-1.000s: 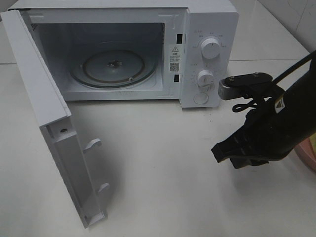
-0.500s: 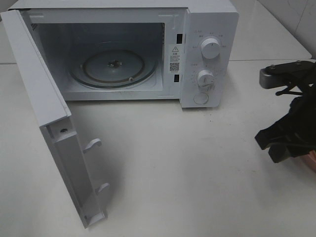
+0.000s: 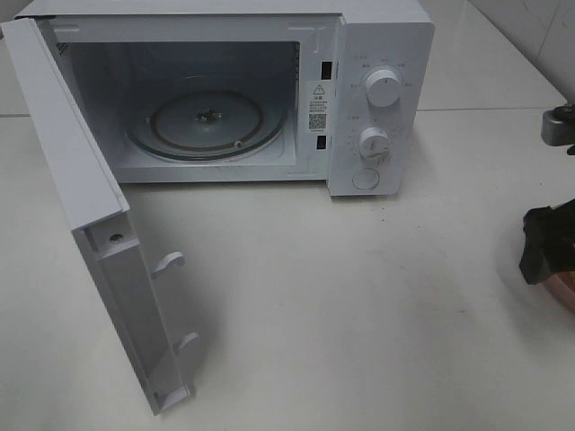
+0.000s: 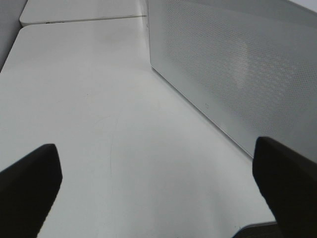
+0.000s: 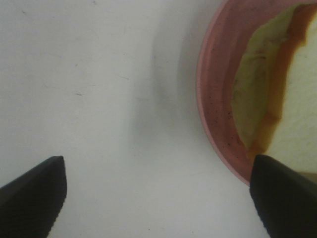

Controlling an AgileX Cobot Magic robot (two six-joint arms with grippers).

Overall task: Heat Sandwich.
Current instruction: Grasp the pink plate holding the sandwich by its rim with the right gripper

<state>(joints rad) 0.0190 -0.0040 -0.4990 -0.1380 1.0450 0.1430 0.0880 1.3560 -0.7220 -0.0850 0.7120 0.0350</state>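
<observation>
White tabletop under bright light, white tile behind; and here is the right gripper, fingers spread wide over bare table, nothing between them, nothing held; a second ago those jaws were already wide apart, and still they stand fully apart. One fingertip hangs just at the rim of the round pink plate; on that plate lies the sandwich, white bread, tan-brown crust, yellow-green filling showing along its edge; the gripper is beside it, not touching it as far as the wrist view shows. From the high camera the change is plain; the right arm was out over the middle of the table in front of the control panel a second ago, half a second ago it was nearer the right edge, and now only a black piece of it shows at the far right, with a sliver of pink rim below it; the sandwich itself is out of that frame.

Over to the left gripper; fingers wide apart, nothing in them, low over the table beside a perforated white panel. The microwave has not moved; its door swung open to the left as before, glass turntable in plain sight inside, two dials on the panel at right.
</observation>
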